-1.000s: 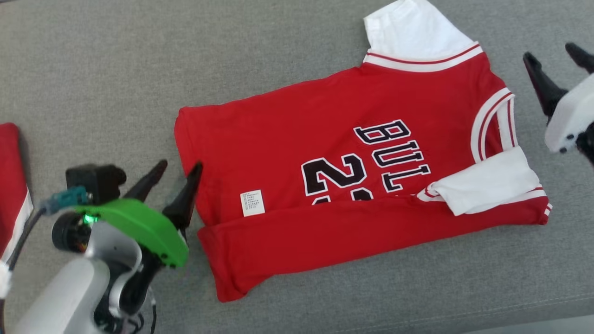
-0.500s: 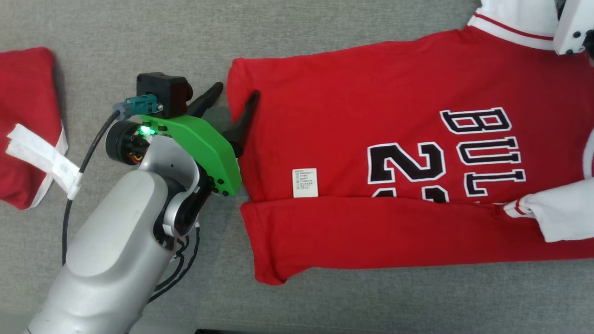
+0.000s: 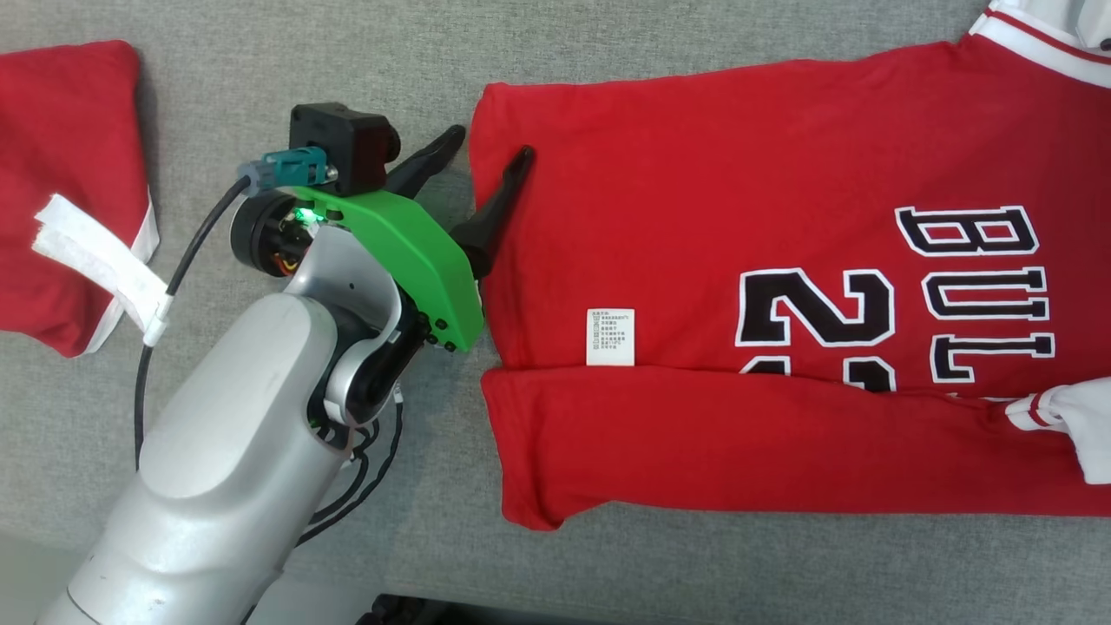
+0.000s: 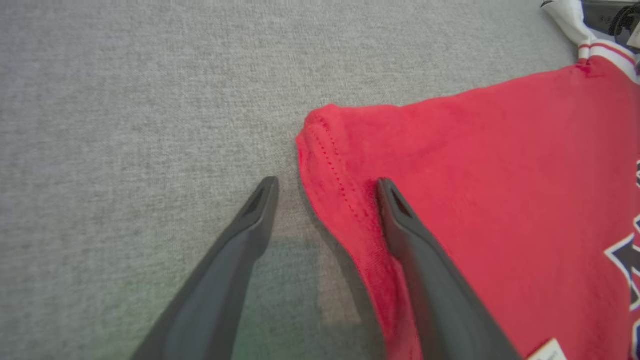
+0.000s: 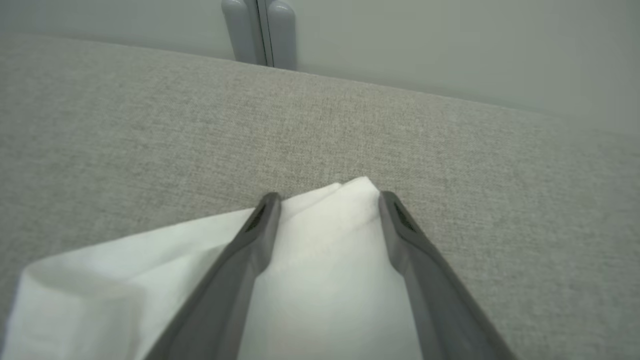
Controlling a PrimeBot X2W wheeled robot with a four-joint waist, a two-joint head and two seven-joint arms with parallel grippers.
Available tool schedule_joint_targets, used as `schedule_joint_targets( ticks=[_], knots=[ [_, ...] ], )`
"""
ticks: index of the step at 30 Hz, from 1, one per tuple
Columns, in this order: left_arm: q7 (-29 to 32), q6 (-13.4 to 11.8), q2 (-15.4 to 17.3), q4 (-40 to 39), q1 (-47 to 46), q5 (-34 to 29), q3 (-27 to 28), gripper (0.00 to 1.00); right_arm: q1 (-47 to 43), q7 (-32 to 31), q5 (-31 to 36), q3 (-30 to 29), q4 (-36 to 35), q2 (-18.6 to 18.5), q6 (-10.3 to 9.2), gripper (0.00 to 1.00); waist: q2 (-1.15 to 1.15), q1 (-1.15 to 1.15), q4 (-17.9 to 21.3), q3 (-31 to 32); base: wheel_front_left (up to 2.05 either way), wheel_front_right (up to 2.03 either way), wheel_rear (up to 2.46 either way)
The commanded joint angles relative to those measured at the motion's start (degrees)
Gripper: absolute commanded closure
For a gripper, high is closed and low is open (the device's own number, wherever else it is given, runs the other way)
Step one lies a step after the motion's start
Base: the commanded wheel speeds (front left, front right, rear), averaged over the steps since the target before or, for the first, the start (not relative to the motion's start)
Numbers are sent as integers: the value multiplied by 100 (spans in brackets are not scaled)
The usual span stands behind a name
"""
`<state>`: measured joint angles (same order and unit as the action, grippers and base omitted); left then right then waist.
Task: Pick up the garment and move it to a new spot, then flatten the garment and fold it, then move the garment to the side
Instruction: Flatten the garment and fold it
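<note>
The red jersey (image 3: 738, 217) with black-and-white lettering lies flat on the grey cushion (image 3: 347, 61), its lower strip folded up over the front. A white care label (image 3: 610, 337) sits near that fold. My left gripper (image 3: 493, 141) is open and straddles the jersey's upper left hem corner. In the left wrist view, the left gripper (image 4: 327, 181) has one finger over the red cloth (image 4: 500, 200) and the other over bare cushion. My right gripper (image 5: 328, 195) is open, its fingers on either side of the tip of the white sleeve (image 5: 320, 260).
A second folded red garment (image 3: 61, 174) with a white strip lies at the far left. The left arm's black cable (image 3: 187, 260) loops beside it. The cushion's front edge runs along the bottom, and a pale cabinet stands behind its far edge.
The head camera has shifted, so the whole picture moved. My left gripper has come up to the jersey's hem corner, one finger now over the cloth. My right gripper has moved over the white sleeve.
</note>
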<state>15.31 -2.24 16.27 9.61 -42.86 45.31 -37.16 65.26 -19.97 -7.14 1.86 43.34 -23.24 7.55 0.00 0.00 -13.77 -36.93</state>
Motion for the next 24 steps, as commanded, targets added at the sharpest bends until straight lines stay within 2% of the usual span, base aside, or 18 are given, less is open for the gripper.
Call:
schedule_joint_targets(
  ticks=[1, 11, 12, 13, 14, 15, 20, 24],
  knots=[
    [44, 25, -47, 19, -52, 5, -48, 0, -81, -33, 44, 22, 200, 0, -12, 0, 0, 0, 18, -14, 0, 0, 0],
    [90, 44, -14, 50, -92, 19, -112, 0, 76, -191, 105, 80, 526, 5, -13, 0, 0, 0, 116, 7, 0, 0, 0],
    [72, 45, -8, 56, -109, 8, -103, 29, 70, -250, 119, 75, 574, 2, -13, 0, 0, 0, 123, 13, 0, 0, 0],
    [35, 41, -15, 57, -127, 4, -91, 66, 63, -273, 137, 67, 603, -3, -13, 26, 0, 0, 126, 18, 0, 0, 0],
    [11, 33, -27, 69, -141, 16, -66, 100, 64, -257, 160, 31, 622, -11, -14, 73, 0, 0, 131, 24, 0, 0, 0],
    [5, 43, -27, 81, -149, 18, -64, 100, 70, -238, 196, -18, 645, -18, -14, 100, 0, 0, 136, 29, 0, 0, 0],
    [-136, 51, 7, 123, -234, -32, 5, 100, 160, -41, 328, -403, 675, 190, -12, 100, 0, 0, 212, 121, 0, 0, 0],
    [-276, 13, 68, 87, -259, -71, 100, 100, 296, 303, 131, -494, 437, 361, -12, 100, 0, 0, 349, 234, 0, 0, 0]
  ],
)
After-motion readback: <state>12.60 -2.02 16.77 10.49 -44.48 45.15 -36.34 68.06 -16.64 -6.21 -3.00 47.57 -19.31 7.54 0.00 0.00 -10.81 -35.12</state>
